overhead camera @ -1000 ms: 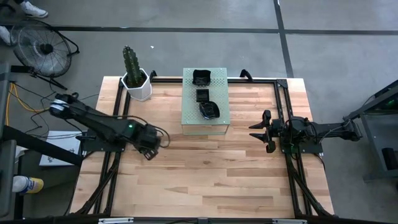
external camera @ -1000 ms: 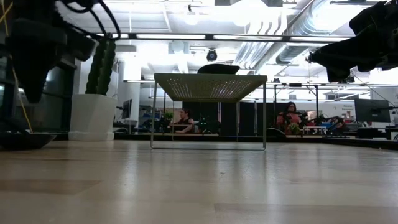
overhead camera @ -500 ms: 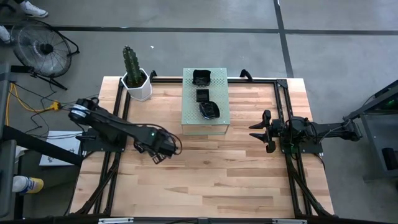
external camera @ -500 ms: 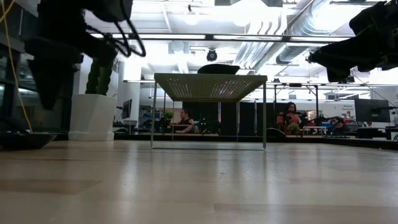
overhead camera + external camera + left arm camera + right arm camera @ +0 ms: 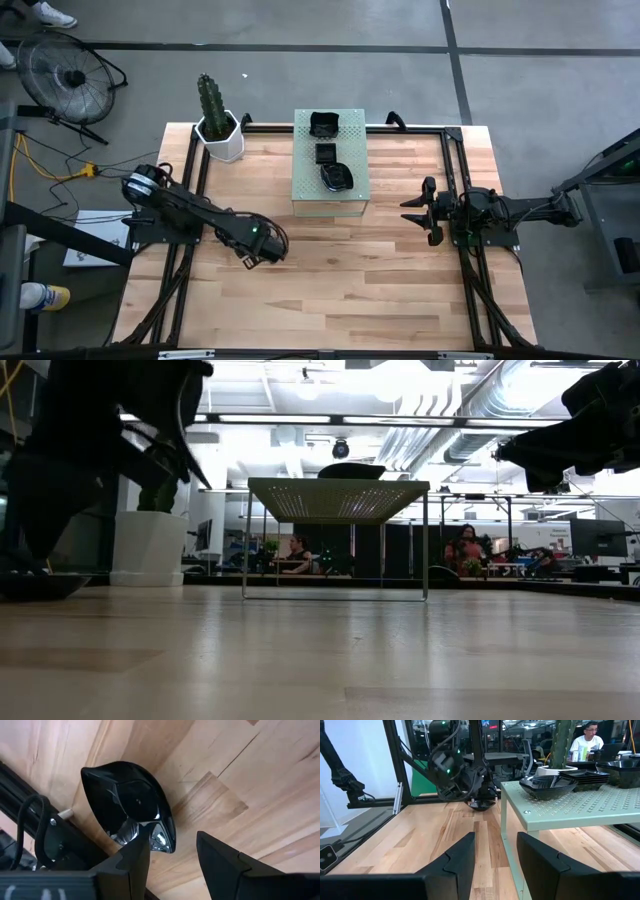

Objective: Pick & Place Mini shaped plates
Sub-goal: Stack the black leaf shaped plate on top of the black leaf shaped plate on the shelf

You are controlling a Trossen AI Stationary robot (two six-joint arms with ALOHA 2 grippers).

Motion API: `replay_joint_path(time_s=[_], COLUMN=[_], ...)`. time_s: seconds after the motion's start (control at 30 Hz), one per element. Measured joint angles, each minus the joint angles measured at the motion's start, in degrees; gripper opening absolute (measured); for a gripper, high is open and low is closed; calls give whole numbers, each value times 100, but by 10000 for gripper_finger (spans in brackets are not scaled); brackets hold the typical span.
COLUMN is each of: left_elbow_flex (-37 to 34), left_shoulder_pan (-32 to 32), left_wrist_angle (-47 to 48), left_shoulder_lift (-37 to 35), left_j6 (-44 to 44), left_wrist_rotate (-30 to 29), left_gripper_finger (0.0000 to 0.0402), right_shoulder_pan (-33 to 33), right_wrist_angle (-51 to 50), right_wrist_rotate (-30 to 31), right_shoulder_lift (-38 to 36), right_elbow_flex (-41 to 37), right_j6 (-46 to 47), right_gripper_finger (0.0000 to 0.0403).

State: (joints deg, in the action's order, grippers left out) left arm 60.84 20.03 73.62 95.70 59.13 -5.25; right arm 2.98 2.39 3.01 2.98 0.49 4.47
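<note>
Here, from left to right: the left hand (image 5: pixel 262 245) hangs low over the tabletop (image 5: pixel 340 290) with one glossy black mini plate (image 5: pixel 131 815) beside one finger (image 5: pixel 131 862), the jaws open as far as the left wrist view shows. The remaining mini shaped plates (image 5: pixel 325 152) sit in a row on the pale green perforated stand (image 5: pixel 305 190) near the cactus pot (image 5: pixel 222 138). The right hand (image 5: pixel 422 211) waits at the right edge, fingers parted and empty. The plate appears rigid, light, slick and probably breakable; a pinch across the raised rim, not the curved bowl, seems the safest hold.
</note>
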Motion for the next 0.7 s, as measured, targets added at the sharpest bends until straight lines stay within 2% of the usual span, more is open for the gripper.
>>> replay_joint_path(time_s=[0.7], left_elbow_flex=[-10], left_shoulder_pan=[0], left_wrist_angle=[-64], left_shoulder_lift=[964], left_j6=[503], left_wrist_rotate=[10], left_gripper_finger=[156], right_shoulder_pan=[0], right_wrist_angle=[-1], right_wrist_rotate=[0], right_shoulder_lift=[-1], right_elbow_flex=[-1], right_j6=[0], right_gripper_finger=[140])
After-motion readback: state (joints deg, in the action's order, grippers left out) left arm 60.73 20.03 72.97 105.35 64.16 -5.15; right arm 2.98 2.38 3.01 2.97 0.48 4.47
